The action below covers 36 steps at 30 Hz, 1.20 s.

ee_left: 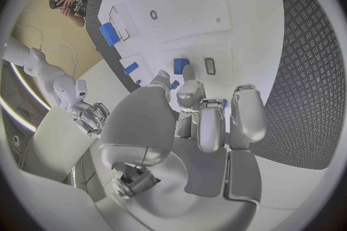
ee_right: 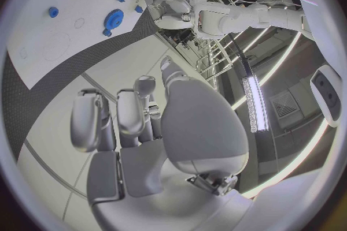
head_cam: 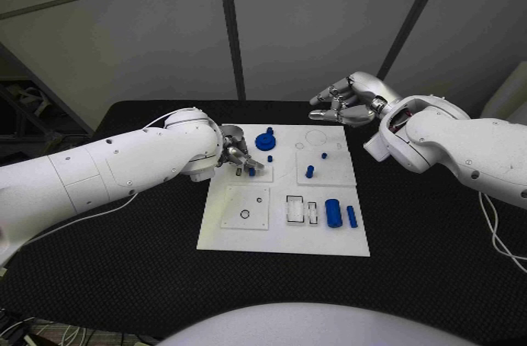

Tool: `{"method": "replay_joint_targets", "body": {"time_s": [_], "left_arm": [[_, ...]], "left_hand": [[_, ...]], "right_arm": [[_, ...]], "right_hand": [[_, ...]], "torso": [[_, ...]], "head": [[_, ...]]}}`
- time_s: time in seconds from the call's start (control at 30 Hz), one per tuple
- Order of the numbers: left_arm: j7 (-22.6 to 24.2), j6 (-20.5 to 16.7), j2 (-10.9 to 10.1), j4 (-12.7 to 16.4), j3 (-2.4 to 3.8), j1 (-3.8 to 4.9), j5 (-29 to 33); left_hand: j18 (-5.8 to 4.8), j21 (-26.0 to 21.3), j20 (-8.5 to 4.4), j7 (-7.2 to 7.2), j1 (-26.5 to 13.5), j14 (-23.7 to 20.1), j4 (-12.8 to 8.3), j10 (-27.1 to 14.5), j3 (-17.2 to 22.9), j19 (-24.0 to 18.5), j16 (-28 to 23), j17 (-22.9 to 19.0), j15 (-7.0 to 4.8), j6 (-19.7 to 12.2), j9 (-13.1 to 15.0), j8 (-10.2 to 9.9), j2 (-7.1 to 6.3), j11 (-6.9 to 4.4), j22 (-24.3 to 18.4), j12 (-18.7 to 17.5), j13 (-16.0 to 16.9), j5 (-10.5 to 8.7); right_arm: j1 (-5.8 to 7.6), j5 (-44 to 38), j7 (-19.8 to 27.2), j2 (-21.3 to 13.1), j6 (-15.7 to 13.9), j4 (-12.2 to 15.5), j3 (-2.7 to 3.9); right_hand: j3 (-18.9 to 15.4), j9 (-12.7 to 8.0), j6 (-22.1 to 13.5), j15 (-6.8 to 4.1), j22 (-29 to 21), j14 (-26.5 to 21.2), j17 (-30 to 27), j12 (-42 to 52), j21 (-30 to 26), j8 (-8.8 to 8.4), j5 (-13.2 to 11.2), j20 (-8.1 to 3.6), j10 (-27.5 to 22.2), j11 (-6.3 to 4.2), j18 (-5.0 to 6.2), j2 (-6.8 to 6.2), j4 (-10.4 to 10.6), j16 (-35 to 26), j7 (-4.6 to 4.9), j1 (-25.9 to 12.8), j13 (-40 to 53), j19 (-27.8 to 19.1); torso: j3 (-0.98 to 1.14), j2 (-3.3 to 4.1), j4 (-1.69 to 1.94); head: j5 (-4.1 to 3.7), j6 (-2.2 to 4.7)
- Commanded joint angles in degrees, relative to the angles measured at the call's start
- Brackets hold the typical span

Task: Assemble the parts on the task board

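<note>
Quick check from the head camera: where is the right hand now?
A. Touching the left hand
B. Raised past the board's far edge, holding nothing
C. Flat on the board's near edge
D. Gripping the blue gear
B: the right hand hangs beyond the far edge of the board with fingers curled and nothing in them, apart from the blue gear and the left hand.

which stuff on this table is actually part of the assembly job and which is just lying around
Part of the job: task board; blue gear; blue pegs; two blue cylinders; left hand at a small blue part.

Lying about: white cable; right hand holds nothing.
</note>
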Motion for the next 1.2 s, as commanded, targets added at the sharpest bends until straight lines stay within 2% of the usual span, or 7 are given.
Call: {"method": "replay_joint_targets", "body": {"time_s": [0.03,0.57,0.77,1.1,1.2], "left_arm": [[-0.5,1.0,0.2,-0.3,0.03,0.05,0.0],[-0.7,2.3,0.9,-0.9,-0.01,0.02,-0.1],[-0.8,2.5,0.9,-0.8,-0.02,0.02,-0.1],[-0.9,2.7,0.8,-0.7,-0.02,0.01,-0.1],[-0.8,2.4,0.8,-0.6,-0.02,0.01,-0.1]], "left_hand": [[0.48,-0.3,0.25,0.05,0.9,4.3,0.0,3.0,-0.4,-0.3,-0.3,8.3,0.39,0.1,-0.5,-0.1,0.28,0.39,0.0,-0.3,2.6,-0.19],[0.49,-0.4,0.29,0.01,2.5,4.3,-0.5,3.1,-1.1,-0.2,-0.2,8.4,0.39,0.6,-1.8,0.0,0.83,0.37,0.0,-0.3,2.7,-0.15],[0.5,-0.5,0.27,-0.13,4.5,4.4,-1.5,3.1,-1.2,-0.2,-0.1,8.5,0.34,1.1,-2.7,0.0,1.72,0.29,0.1,-0.2,2.7,0.01],[0.48,-0.5,0.23,-0.3,5.8,4.4,-2.3,3.2,-1.5,-0.1,0.0,8.7,0.29,1.6,-3.1,0.2,2.03,0.17,0.2,-0.1,2.7,0.03],[0.48,-0.5,0.19,-0.42,6.5,4.4,-2.8,3.2,-1.5,-0.1,0.0,8.7,0.25,1.9,-3.3,0.3,2.55,0.07,0.2,-0.1,2.7,0.05]], "right_arm": [[0.1,-0.1,0.4,0.0,0.0,0.0,0.03],[0.1,-0.1,0.4,0.1,0.0,0.0,0.02],[0.1,-0.1,0.4,0.1,0.1,0.0,0.02],[0.1,-0.1,0.4,0.2,0.1,0.0,0.02],[0.09,-0.1,0.4,0.2,0.1,0.0,0.02]], "right_hand": [[0.1,-0.1,0.4,0.1,2.1,0.8,0.1,0.0,-0.2,-0.37,0.2,-0.17,0.2,-0.14,0.21,-0.09,0.4,-0.1,0.04,-0.6,0.0,0.4],[0.1,-0.1,0.4,0.1,2.2,0.8,0.1,0.1,-0.1,-0.37,0.3,-0.17,0.3,-0.15,0.19,-0.09,0.4,-0.1,0.03,-0.6,0.0,0.5],[0.1,-0.1,0.4,0.1,2.2,0.8,0.1,0.1,-0.1,-0.37,0.3,-0.17,0.3,-0.15,0.19,-0.09,0.4,-0.1,0.03,-0.6,0.0,0.5],[0.1,-0.1,0.4,0.1,2.2,0.8,0.1,0.1,-0.1,-0.37,0.3,-0.17,0.3,-0.15,0.19,-0.09,0.4,-0.1,0.03,-0.6,0.0,0.5],[0.1,-0.1,0.4,0.1,2.2,0.8,0.1,0.1,-0.1,-0.37,0.3,-0.17,0.3,-0.15,0.19,-0.09,0.4,-0.1,0.03,-0.6,0.0,0.5]], "torso": [[0.01,0.01,-0.02],[0.01,-0.01,0.03],[-0.02,0.02,0.01],[-0.02,-0.01,0.06],[-0.03,-0.01,0.02]], "head": [[-0.04,-0.06],[-0.11,-0.12],[-0.09,-0.16],[-0.09,-0.23],[-0.07,-0.26]]}}
